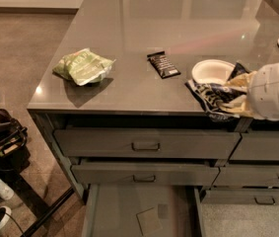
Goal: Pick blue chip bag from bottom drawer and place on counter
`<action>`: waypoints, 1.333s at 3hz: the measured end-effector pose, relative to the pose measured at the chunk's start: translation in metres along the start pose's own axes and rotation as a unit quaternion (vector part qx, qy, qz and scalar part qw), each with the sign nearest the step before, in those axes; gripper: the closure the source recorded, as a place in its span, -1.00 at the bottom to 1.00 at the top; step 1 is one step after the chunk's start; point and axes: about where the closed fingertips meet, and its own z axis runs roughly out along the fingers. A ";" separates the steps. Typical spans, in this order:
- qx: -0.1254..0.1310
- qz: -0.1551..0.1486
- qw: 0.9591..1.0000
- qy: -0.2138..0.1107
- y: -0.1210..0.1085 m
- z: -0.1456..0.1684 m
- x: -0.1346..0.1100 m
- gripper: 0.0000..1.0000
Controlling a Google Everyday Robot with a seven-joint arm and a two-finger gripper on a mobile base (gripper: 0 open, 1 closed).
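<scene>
gripper (231,97) clamped on bag (207,95) | bag hanging over counter (129,28) edge, right by bowl (211,71) | drawer (119,206) open

blue chip bag (213,95): white lettering, cannot be read
green chip bag (83,65): print unreadable
candy bar (163,64): pale marks, unreadable
gripper (233,100): at front edge of counter (129,28), clamped on the blue chip bag
</scene>
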 end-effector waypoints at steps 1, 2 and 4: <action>-0.005 -0.021 0.998 -0.057 -0.016 0.002 -0.033 1.00; 0.009 -0.054 0.995 -0.089 -0.043 -0.003 -0.069 1.00; 0.002 -0.077 0.987 -0.137 -0.083 0.031 -0.113 1.00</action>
